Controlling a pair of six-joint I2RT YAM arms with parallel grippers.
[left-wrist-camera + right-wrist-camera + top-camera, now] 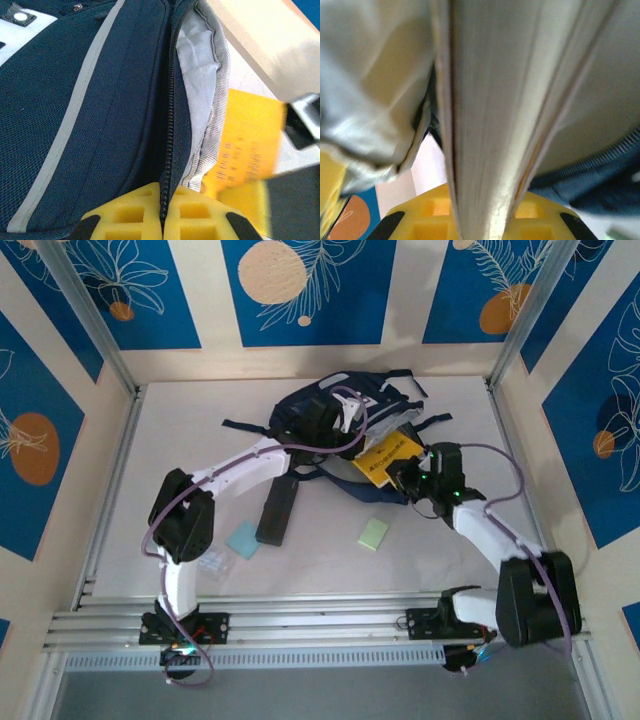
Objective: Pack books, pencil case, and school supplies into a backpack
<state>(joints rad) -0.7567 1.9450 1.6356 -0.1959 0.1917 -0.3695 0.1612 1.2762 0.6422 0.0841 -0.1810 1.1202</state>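
The navy backpack [300, 402] lies at the back middle of the table with its mouth facing right. My left gripper [323, 422] is shut on the backpack's zipper edge [167, 150], and the pads [130, 212] pinch the black zipper teeth beside the grey lining [200, 65]. My right gripper [402, 477] is shut on the orange-yellow book [386, 457], whose far end sits at the backpack's opening. The book's page edge [490, 125] runs up between the yellow pads [432, 210]. The black pencil case [277, 508], light blue pad [243, 539], pale green pad [374, 534] and clear plastic piece [213, 562] lie on the table.
Backpack straps [245, 427] spread to the left and right of the bag. Metal frame posts [92, 320] and rails [320, 625] border the white table [440, 560]. There is free room at the near right and far left.
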